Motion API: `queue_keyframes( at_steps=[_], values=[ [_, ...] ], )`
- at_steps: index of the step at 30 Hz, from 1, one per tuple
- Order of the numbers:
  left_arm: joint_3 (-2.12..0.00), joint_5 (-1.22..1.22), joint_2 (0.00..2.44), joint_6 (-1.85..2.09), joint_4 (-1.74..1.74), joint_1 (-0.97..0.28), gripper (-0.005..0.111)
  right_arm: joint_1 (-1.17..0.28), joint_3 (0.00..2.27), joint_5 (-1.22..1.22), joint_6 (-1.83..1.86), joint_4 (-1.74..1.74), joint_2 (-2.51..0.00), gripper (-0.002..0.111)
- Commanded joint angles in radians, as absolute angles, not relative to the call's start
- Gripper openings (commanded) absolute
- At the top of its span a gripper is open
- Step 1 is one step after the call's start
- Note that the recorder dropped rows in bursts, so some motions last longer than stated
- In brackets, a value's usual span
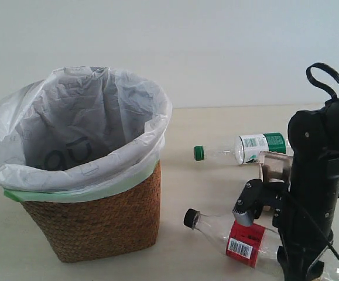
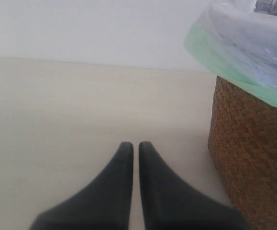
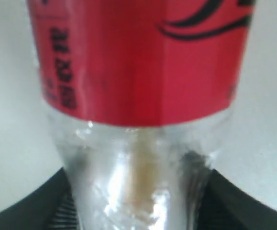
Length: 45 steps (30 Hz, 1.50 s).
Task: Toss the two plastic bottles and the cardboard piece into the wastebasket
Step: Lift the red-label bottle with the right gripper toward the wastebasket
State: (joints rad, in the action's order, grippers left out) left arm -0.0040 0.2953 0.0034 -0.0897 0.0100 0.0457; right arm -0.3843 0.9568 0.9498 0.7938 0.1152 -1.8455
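The wicker wastebasket, lined with a white bag, stands on the left; its wall shows beside my left gripper, which is shut and empty well above the table. The red-label bottle with a black cap lies on the table at the front right. My right gripper comes down over its base end, fingers pressed on both sides of the clear body. The green-capped bottle lies behind. The beige cardboard piece is partly hidden by the right arm.
The right arm and its cable loop rise at the right edge, covering part of the table there. A pale wall runs behind. Bare tabletop lies between the basket and the bottles.
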Motion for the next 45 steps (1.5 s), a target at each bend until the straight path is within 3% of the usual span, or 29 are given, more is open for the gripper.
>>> queue_keyframes(
  at_steps=[1, 11, 20, 28, 40, 45],
  values=[
    [0.0, 0.295, 0.0, -0.097, 0.016, 0.037, 0.004, -0.384, 0.95, 0.971, 0.798, 0.24, -1.757, 0.001],
    [0.0, 0.295, 0.0, -0.097, 0.016, 0.037, 0.004, -0.382, 0.95, 0.903, 0.623, 0.301, -1.346, 0.0],
    [0.0, 0.295, 0.0, -0.097, 0.016, 0.037, 0.004, -0.382, 0.93, 0.478, 0.207, 0.23, -1.063, 0.0],
    [0.0, 0.295, 0.0, -0.097, 0.016, 0.037, 0.004, -0.38, 0.927, 0.251, -0.201, -0.109, -1.099, 0.0],
    [0.0, 0.295, 0.0, -0.097, 0.016, 0.037, 0.004, -0.468, 0.927, 0.05, -0.179, -0.014, -1.295, 0.0],
    [0.0, 0.295, 0.0, -0.097, 0.016, 0.037, 0.004, -0.377, 0.927, 0.147, -0.154, -0.039, -1.297, 0.0]
  ],
)
